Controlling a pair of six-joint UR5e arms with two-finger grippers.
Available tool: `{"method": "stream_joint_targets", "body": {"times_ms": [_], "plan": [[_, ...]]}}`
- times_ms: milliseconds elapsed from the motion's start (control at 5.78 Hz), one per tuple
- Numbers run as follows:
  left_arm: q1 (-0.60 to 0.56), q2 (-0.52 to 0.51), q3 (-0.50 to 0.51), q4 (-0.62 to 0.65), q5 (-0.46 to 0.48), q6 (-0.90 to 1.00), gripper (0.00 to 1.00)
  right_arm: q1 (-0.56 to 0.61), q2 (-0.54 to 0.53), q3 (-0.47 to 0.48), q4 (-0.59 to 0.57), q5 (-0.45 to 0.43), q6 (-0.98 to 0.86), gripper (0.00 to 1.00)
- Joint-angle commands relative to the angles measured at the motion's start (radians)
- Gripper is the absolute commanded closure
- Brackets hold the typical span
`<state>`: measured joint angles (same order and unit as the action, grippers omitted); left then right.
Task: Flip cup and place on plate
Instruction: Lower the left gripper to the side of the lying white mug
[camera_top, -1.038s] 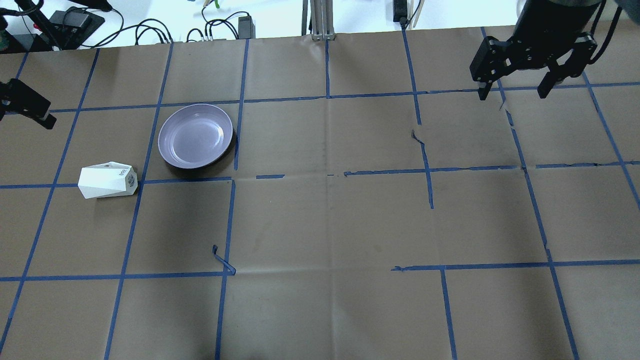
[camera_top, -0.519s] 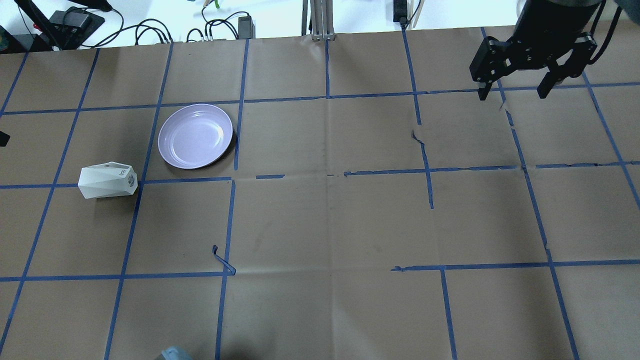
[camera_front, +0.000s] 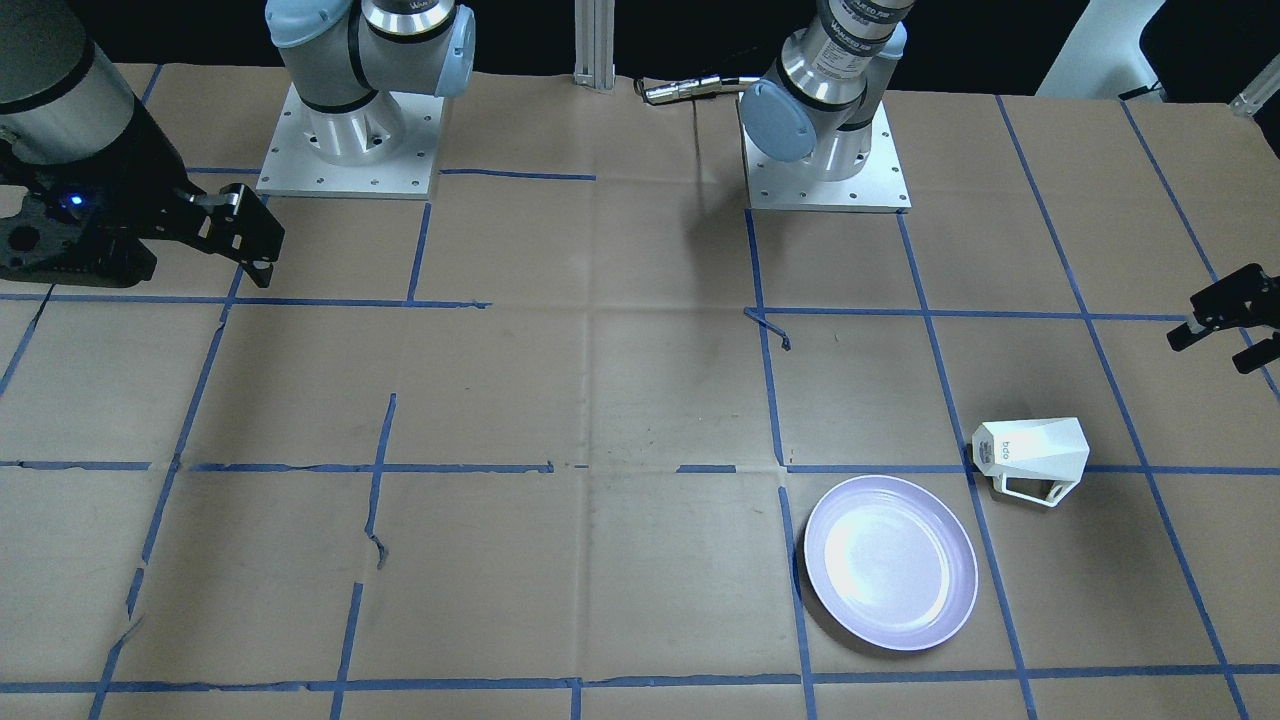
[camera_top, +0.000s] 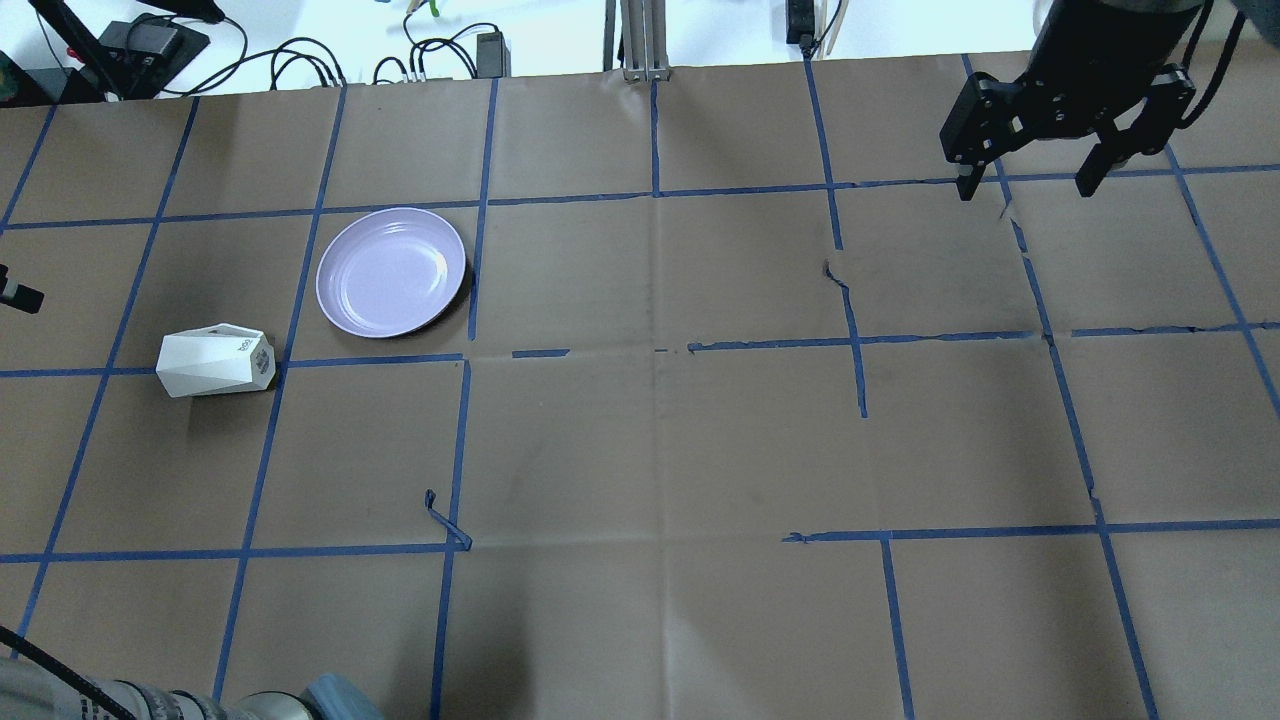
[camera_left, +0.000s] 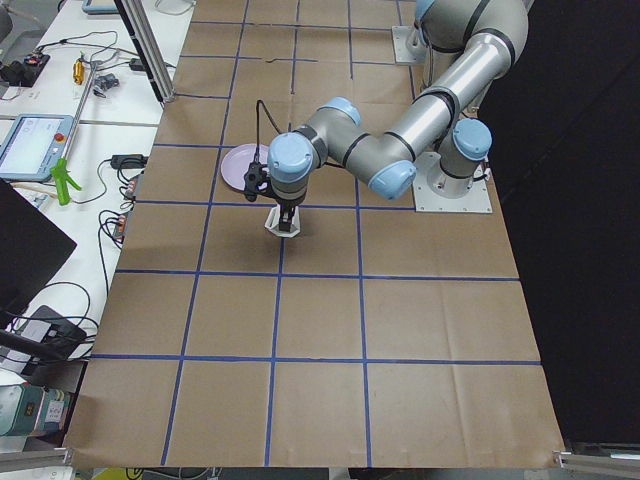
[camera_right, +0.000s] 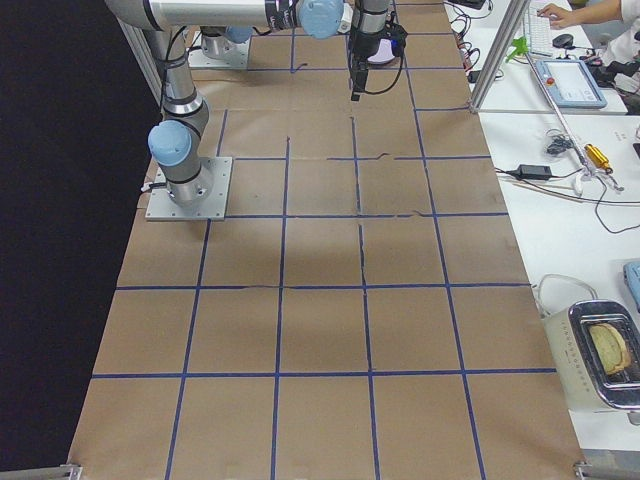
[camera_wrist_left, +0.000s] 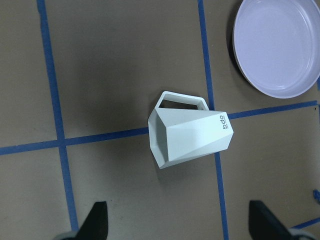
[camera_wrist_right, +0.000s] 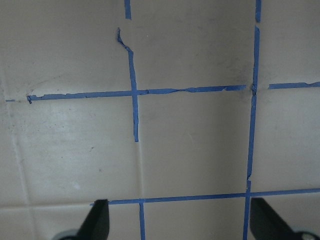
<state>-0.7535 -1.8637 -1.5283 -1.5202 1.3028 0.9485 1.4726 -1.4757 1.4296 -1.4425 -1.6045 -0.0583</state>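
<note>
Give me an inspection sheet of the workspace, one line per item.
surface: brown paper table with blue tape grid, tape torn in places.
job's things: cup lying on its side, beside the plate, not touching; plate holds nothing.
clutter: nothing seen.
grippers: left gripper open, off the cup; right gripper open, holding nothing.
cables: cables on the white bench past the table.
surroundings: metal tray on the bench.

Small grey "bdo" lettering on the narrow base end of the white cup (camera_wrist_left: 190, 132)
</note>
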Motion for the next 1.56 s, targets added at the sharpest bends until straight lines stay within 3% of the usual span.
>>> {"method": "stream_joint_targets", "body": {"times_ms": [0,692,1212,1385], "plan": [[0.010,-0.134,0.051,-0.006,-0.077,0.003,0.01,0.000,0.000,0.000,0.001,0.000,0.000,0.00],[0.035,-0.303,0.068,-0.081,-0.195,0.041,0.01,0.000,0.000,0.000,0.001,0.000,0.000,0.00],[0.042,-0.356,0.057,-0.245,-0.290,0.096,0.02,0.000,0.000,0.000,0.001,0.000,0.000,0.00],[0.031,-0.356,0.056,-0.247,-0.304,0.102,0.12,0.000,0.000,0.000,0.001,0.000,0.000,0.00]]}}
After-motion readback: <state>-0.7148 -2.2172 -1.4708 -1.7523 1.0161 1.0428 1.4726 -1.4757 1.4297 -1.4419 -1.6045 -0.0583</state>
